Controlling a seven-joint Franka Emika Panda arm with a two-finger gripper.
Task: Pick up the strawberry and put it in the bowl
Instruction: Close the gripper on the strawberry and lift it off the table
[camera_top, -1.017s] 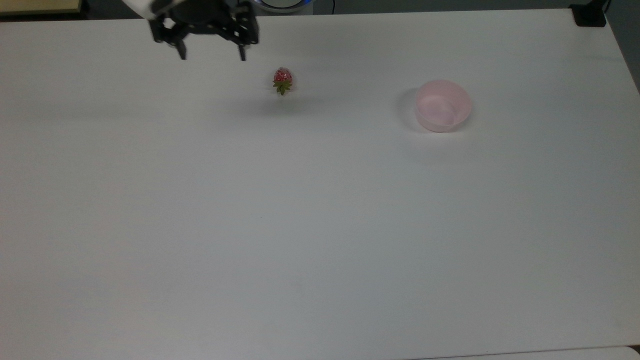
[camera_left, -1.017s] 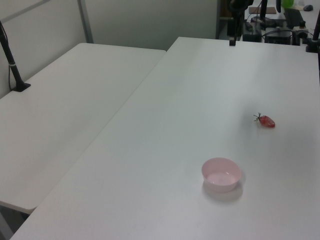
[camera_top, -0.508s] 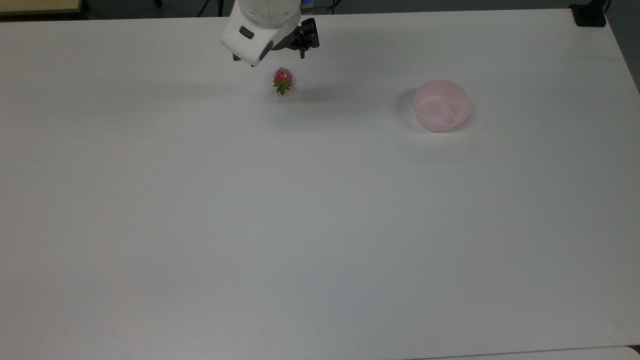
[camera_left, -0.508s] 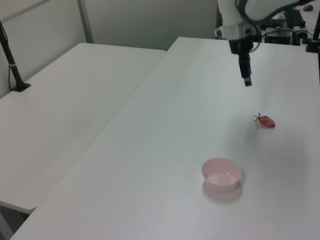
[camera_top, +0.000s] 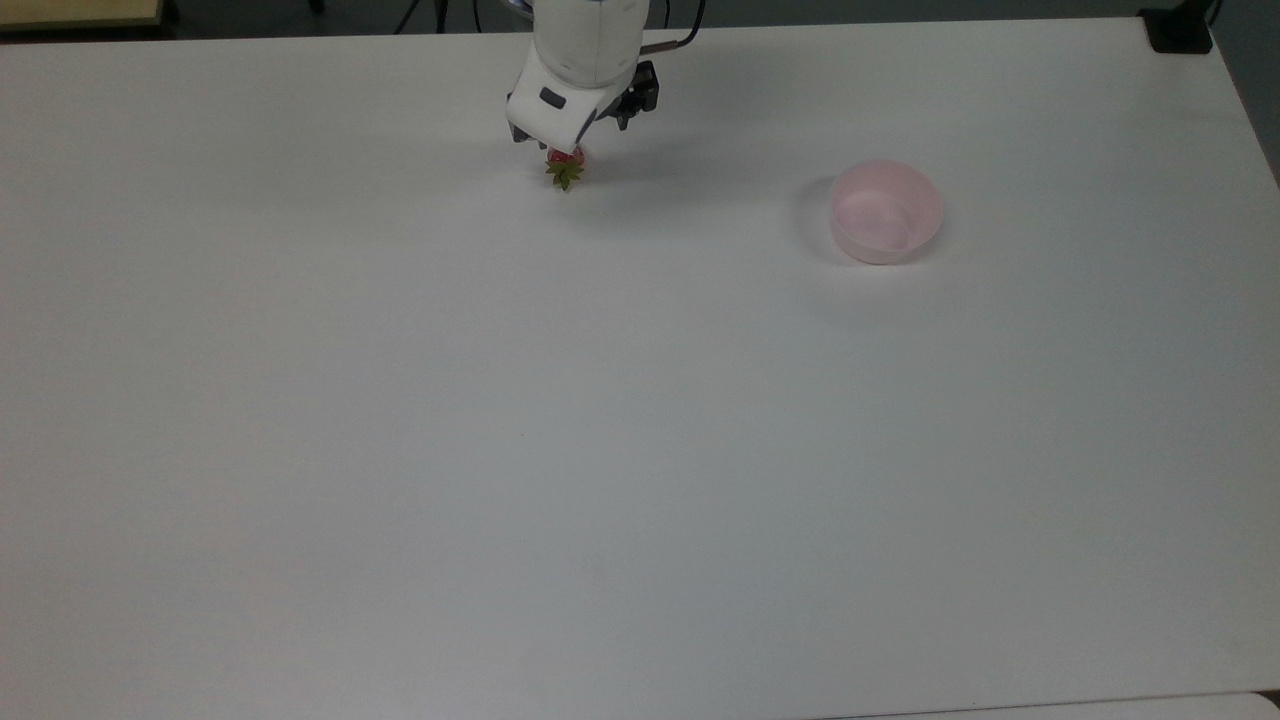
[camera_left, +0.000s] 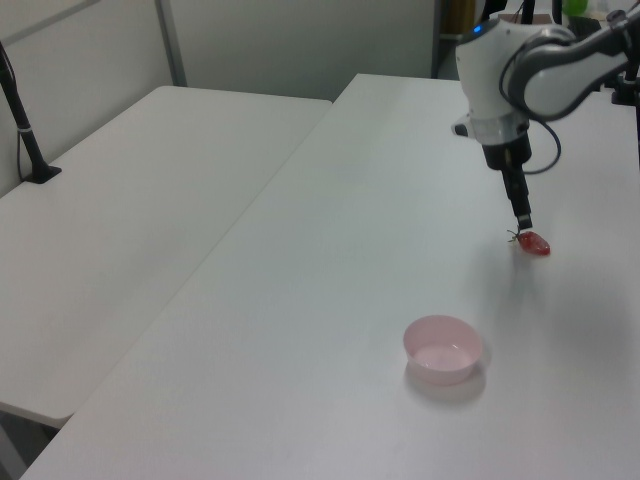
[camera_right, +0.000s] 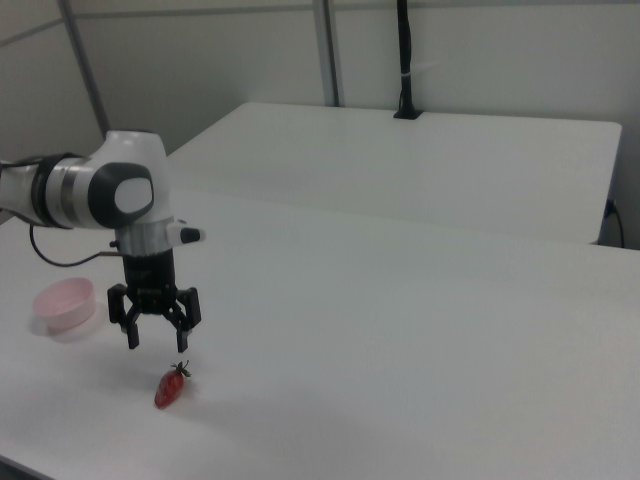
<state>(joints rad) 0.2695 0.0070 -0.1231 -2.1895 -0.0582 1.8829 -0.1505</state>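
Observation:
The strawberry (camera_top: 565, 171) is small, red and green-capped, and lies on the white table (camera_top: 600, 450) near the far edge in the top view. My gripper (camera_top: 563, 149) hangs directly over it, so only its lower part and leaves peek out there. In the right view the gripper (camera_right: 158, 342) is open, its two black fingers spread a little above the strawberry (camera_right: 170, 389), not touching it. In the left view the gripper (camera_left: 523, 221) points down just above the strawberry (camera_left: 533, 243). The pale pink bowl (camera_top: 886, 212) stands empty to the top view's right, also seen as bowl (camera_left: 443, 348) and bowl (camera_right: 64, 303).
A second white table (camera_left: 150, 200) adjoins this one, with a black post (camera_left: 25, 120) clamped to it. A black clamp (camera_top: 1180, 30) sits at the far right corner in the top view. Cables trail behind the arm near the table's far edge.
The arm swung in from the top view's upper left to above the strawberry and came down toward it. The strawberry and bowl have not moved.

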